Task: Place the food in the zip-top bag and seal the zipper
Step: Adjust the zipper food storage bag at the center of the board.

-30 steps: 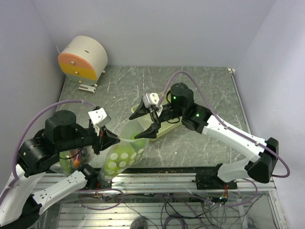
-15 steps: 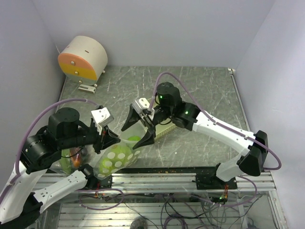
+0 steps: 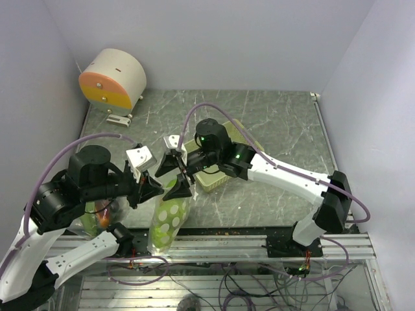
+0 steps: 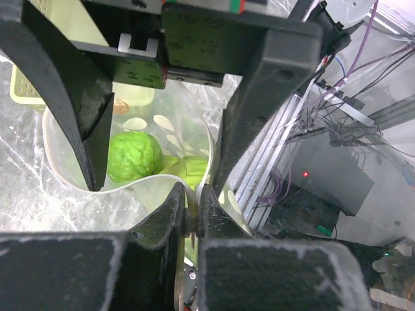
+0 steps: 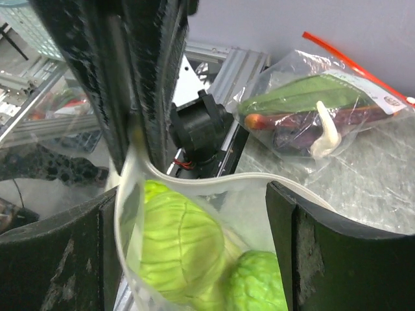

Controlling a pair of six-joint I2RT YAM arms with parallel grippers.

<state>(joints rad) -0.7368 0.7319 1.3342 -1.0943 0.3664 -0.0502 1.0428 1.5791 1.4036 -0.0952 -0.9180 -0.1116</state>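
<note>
Plain lavender walls [image 3: 214,39] closing in on three sides. Scratched grey-green marbled tabletop [image 3: 279,116] spreading out around right gripper [image 3: 174,180], catching soft even light. Cream drum with orange face [image 3: 113,79] sitting in far corner, well away from left gripper [image 3: 152,188]. Aluminium rail [image 3: 246,241] running along table edge near both grippers, cables [image 3: 227,285] dangling under it.
</note>
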